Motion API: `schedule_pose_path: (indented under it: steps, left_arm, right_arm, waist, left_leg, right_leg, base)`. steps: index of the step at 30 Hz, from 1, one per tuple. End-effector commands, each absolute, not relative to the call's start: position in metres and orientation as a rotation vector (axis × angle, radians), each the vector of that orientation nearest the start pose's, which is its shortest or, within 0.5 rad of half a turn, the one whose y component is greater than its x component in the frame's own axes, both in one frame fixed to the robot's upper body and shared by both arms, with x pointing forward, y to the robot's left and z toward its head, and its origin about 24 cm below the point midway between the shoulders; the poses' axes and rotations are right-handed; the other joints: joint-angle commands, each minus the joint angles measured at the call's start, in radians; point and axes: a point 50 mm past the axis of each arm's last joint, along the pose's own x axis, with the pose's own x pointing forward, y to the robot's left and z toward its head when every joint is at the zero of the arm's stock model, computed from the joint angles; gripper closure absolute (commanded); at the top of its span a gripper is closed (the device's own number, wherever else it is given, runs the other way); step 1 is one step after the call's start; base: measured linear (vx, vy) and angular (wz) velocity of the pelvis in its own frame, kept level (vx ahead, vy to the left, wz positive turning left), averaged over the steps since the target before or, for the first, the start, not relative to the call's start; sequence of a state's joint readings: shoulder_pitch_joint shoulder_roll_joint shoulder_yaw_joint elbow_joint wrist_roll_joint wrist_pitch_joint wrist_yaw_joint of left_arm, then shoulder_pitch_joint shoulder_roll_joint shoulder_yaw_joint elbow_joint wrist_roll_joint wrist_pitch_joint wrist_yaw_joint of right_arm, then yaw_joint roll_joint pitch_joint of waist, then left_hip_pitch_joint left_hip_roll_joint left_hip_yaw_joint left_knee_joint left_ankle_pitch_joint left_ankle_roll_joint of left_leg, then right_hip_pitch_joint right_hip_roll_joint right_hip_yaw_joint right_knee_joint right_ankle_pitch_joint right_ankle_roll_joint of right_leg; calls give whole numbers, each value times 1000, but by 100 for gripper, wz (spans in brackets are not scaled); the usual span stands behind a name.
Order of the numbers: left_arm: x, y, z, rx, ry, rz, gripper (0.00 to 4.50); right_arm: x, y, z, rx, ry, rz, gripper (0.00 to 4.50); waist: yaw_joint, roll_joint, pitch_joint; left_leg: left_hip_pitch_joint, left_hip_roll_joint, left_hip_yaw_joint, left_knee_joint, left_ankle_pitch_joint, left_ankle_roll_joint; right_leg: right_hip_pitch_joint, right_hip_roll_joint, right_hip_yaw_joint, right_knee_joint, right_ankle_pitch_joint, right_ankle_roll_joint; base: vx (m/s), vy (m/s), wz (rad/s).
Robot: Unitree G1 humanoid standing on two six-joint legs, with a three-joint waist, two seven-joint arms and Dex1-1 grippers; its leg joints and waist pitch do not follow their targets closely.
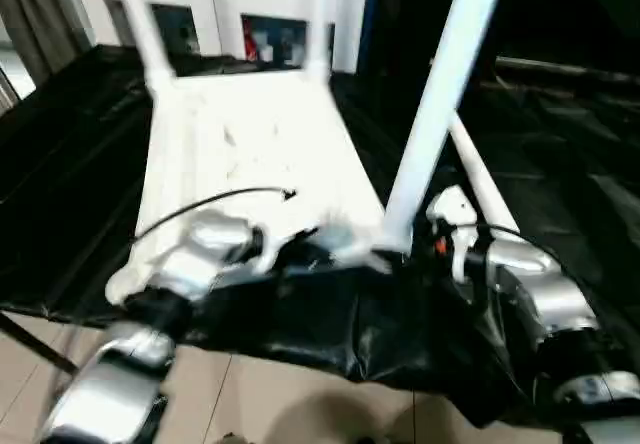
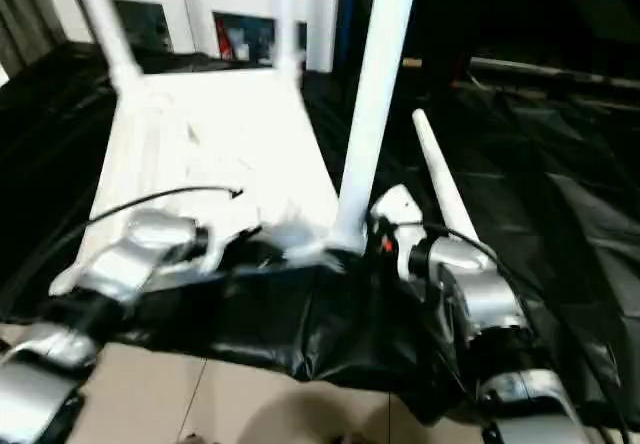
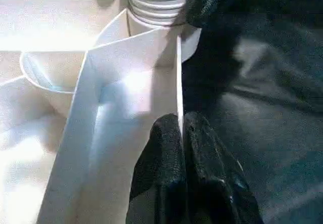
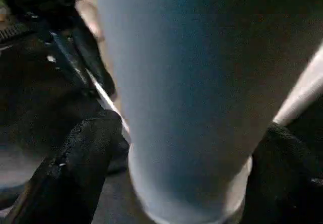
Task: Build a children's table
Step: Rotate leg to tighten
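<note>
The white tabletop (image 1: pixel 250 154) lies ribbed side up on the black-draped work table. Two white legs (image 1: pixel 145 29) (image 1: pixel 318 14) stand in its far corner sockets. A third leg (image 1: pixel 435 104) rises tilted from the near right corner socket, its ribbed end (image 3: pixel 159 2) in the socket. My right gripper (image 4: pixel 186 148) is shut around this leg's base, one black finger (image 4: pixel 75 153) on each side. My left gripper (image 3: pixel 180 123) is shut on the tabletop's thin near rim, just beside that socket. The fourth leg (image 1: pixel 480 179) lies loose on the cloth to the right.
The black cloth (image 1: pixel 330 324) hangs over the work table's front edge, with tiled floor (image 1: pixel 280 404) below. More black-draped surface (image 1: pixel 570 144) stretches right of the loose leg. A thin black cable (image 1: pixel 215 202) arcs over my left forearm.
</note>
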State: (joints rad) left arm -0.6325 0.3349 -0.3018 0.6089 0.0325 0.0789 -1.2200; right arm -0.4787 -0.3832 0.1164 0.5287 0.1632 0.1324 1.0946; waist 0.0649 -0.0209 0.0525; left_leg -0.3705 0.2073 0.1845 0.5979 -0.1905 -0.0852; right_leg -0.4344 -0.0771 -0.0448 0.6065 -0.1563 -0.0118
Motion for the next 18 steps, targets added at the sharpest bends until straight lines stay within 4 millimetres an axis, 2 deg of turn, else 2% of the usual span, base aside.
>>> schedule_pose_path:
  steps: [1,4,10,11,13,16,18]
  left_arm:
    - [317,112,62,433,382,-1435,450]
    - [317,114,62,434,383,-1430,450]
    - [318,116,63,432,380,-1414,450]
    - [318,116,63,430,379,-1412,450]
    - [318,115,63,425,375,-1405,450]
    - [323,111,63,396,362,-1337,450]
    - [331,106,61,400,359,-1250,450]
  right_arm:
    - [311,-166,54,-140,330,1120,94]
    - [310,-165,53,-136,334,1126,97]
    - [307,-161,52,-131,342,1157,146]
    - [306,-160,51,-126,341,1157,166]
    - [306,-160,50,-120,340,1155,170]
    - [305,-158,43,-92,345,1080,174]
    - [310,-159,34,-84,357,940,175]
  waist:
    - [1,-5,-68]
    - [1,-6,-69]
    - [1,-6,-69]
    - [1,-6,-69]
    - [1,-6,-69]
    - [1,-7,-69]
    - [-3,-7,-65]
  left_leg:
    - [7,19,2,-67,-175,77]
    - [7,18,1,-67,-179,68]
    - [7,18,2,-66,-170,68]
    - [7,18,2,-66,-170,68]
    - [7,17,2,-66,-169,68]
    - [8,17,2,-66,-173,64]
    - [7,14,1,-68,-194,50]
  right_leg:
    - [68,-48,30,-64,-183,-245]
    - [68,-49,31,-65,-202,-235]
    - [68,-48,31,-65,-203,-229]
    - [68,-48,31,-65,-203,-229]
    - [68,-48,32,-65,-197,-229]
    - [68,-49,32,-67,-212,-225]
    - [65,-48,31,-73,-262,-209]
  base:
    - [0,0,0]
    - [0,0,0]
    - [0,0,0]
    - [0,0,0]
    - [0,0,0]
    - [0,0,0]
    - [0,0,0]
